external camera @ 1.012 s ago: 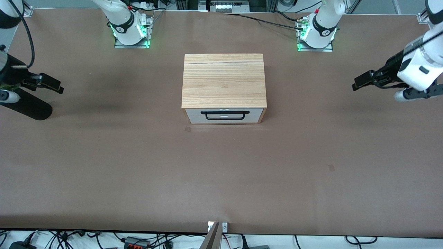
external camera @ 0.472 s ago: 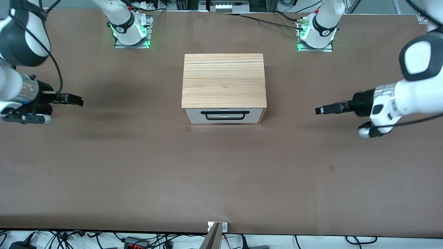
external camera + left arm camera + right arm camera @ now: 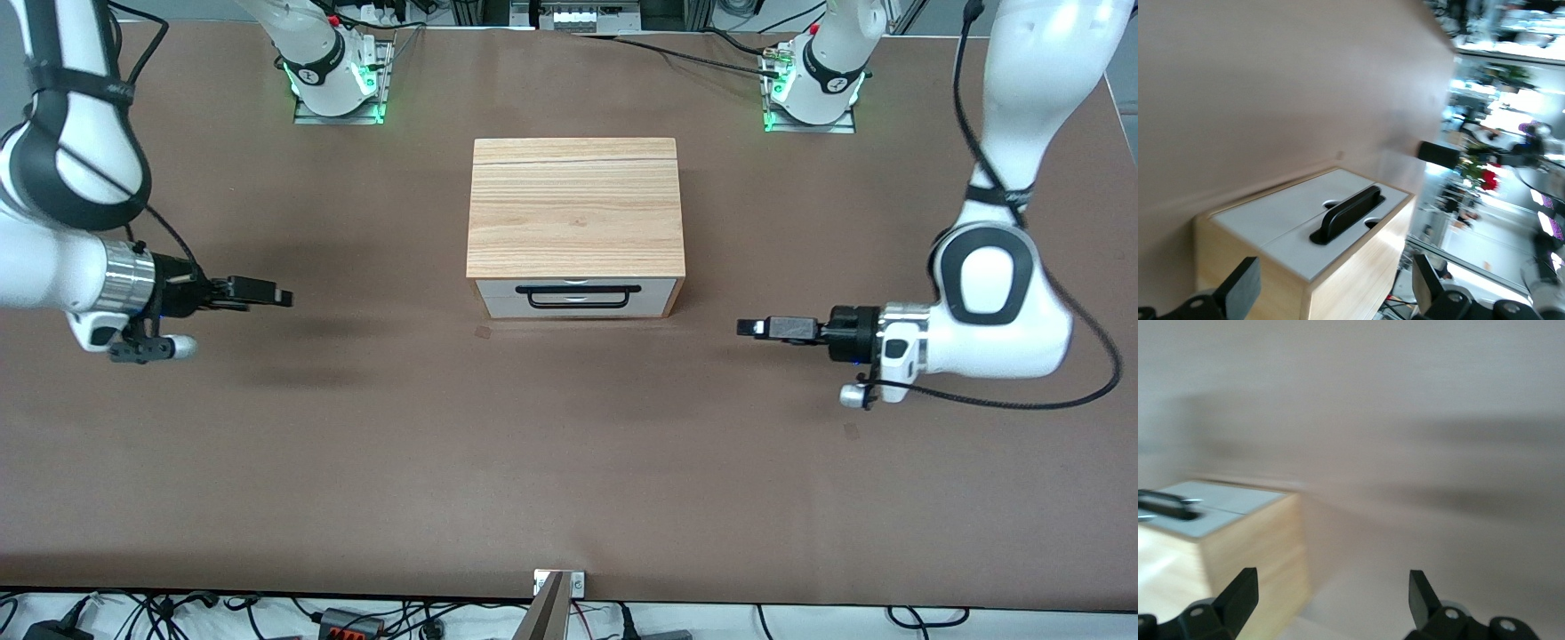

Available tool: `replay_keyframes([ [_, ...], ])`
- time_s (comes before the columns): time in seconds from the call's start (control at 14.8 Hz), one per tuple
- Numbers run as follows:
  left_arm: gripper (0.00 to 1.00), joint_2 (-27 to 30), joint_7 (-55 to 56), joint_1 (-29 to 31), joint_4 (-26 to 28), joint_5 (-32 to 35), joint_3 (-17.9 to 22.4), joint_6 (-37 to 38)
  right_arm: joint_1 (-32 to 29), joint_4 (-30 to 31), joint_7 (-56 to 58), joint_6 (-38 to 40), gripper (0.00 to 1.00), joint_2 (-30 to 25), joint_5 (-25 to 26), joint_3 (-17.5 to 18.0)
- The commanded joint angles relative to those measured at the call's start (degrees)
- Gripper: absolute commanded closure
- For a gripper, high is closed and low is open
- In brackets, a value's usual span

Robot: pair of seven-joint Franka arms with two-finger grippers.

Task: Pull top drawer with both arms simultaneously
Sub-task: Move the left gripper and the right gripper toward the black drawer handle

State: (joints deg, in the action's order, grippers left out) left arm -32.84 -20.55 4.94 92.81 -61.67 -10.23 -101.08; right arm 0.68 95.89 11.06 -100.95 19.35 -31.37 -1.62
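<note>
The wood-grain cabinet (image 3: 576, 209) stands mid-table. Its top drawer (image 3: 660, 287) has a white front and is closed. The black bar handle (image 3: 578, 290) faces the front camera and also shows in the left wrist view (image 3: 1348, 212). My left gripper (image 3: 747, 327) is open and empty over the table, off the cabinet's front corner toward the left arm's end; its jaws (image 3: 1335, 280) frame the cabinet corner. My right gripper (image 3: 283, 296) is open and empty over the table toward the right arm's end, pointing at the cabinet (image 3: 1238, 540); it shows in its own wrist view (image 3: 1331, 587).
Both arm bases (image 3: 336, 84) (image 3: 811, 89) with green lights stand at the table's edge farthest from the front camera. A metal clamp (image 3: 558, 583) and cables sit at the nearest edge. Brown table (image 3: 569, 444) lies around the cabinet.
Both grippers have swung in from the table's ends toward the cabinet and now point at its front corners. The drawer has not moved.
</note>
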Motion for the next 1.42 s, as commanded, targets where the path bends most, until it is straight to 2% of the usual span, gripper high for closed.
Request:
replay_keyframes([
  [0.0, 0.00, -4.59, -11.57, -1.43, -1.50, -6.42, -0.31, 0.10, 0.37, -1.32, 7.11, 0.40, 0.00, 4.99, -9.21, 0.56],
  [0.13, 0.00, -7.22, -19.40, -2.04, -0.88, -11.34, -0.40, 0.19, 1.60, -0.97, 14.65, 0.14, 0.00, 8.06, -15.70, 0.65],
  [0.34, 0.00, -9.16, -30.74, -3.27, 1.66, -18.81, -0.40, 0.19, 5.10, -0.62, 26.08, 0.06, 0.00, 13.07, -29.33, 1.00],
  [0.47, 0.00, -9.43, -35.50, -5.46, 4.30, -24.52, -0.40, 0.10, 8.44, -0.36, 27.78, -2.04, 0.00, 14.92, -37.33, 1.00],
  [0.54, 0.00, -9.52, -37.17, -6.43, 5.01, -26.46, -0.40, 0.01, 10.20, -0.36, 28.31, -4.75, 0.00, 15.71, -39.63, 1.00],
  [0.67, 0.00, -9.87, -39.64, -7.23, 6.24, -26.74, -0.40, 0.01, 11.79, 0.17, 32.94, -6.01, 0.00, 17.29, -41.92, 1.09],
  [0.88, 0.02, -9.87, -40.70, -8.54, 8.61, -28.76, -0.40, 0.01, 12.23, 4.29, 40.32, -6.10, 0.00, 18.61, -56.91, 3.90],
  [0.94, 0.05, -9.96, -41.49, -8.98, 9.31, -30.85, -0.49, 0.18, 13.37, 6.04, 43.48, -6.53, 0.00, 18.71, -61.31, 4.17],
  [1.08, 0.18, -10.31, -42.20, -9.78, 10.81, -33.68, -0.58, 0.54, 14.78, 8.68, 48.85, -6.36, 0.00, 19.14, -67.04, 4.26],
  [1.15, 0.25, -10.31, -42.20, -9.78, 11.51, -34.38, -0.92, 0.62, 15.13, 9.74, 50.36, -6.01, 0.00, 19.23, -70.64, 4.26],
  [1.35, 0.38, -10.31, -42.20, -9.78, 13.88, -37.90, -2.16, 0.89, 17.68, 11.15, 52.74, -6.63, 0.00, 19.93, -80.13, 4.26],
])
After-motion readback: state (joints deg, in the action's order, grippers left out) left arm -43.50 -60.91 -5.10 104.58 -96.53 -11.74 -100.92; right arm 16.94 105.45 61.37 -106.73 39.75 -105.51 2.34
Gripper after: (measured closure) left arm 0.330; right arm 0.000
